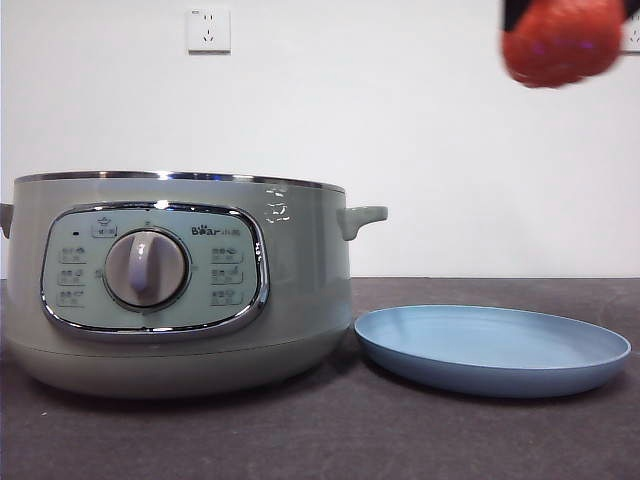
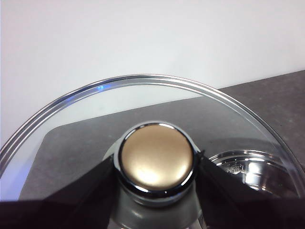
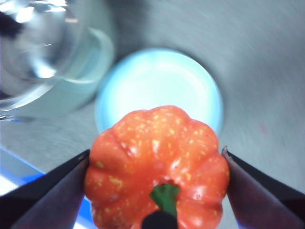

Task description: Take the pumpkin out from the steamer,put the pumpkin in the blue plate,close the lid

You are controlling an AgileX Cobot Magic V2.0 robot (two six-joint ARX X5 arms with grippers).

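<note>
Your right gripper (image 3: 157, 191) clamped the pumpkin (image 3: 157, 162) at the front view's upper right, seemingly above the blue plate (image 1: 492, 350), while the left gripper (image 2: 157, 167) clasped the lid (image 2: 157, 164).

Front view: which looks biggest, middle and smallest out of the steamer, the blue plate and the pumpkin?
1. Steamer, biggest.
2. Blue plate.
3. Pumpkin, smallest, though partly cut off at the top edge.

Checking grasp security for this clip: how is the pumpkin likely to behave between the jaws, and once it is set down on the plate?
The pumpkin looks glossy and rounded, so it may slip in the right gripper. Squat and ribbed, it should settle rather than roll on the blue plate. It probably weighs little.
</note>
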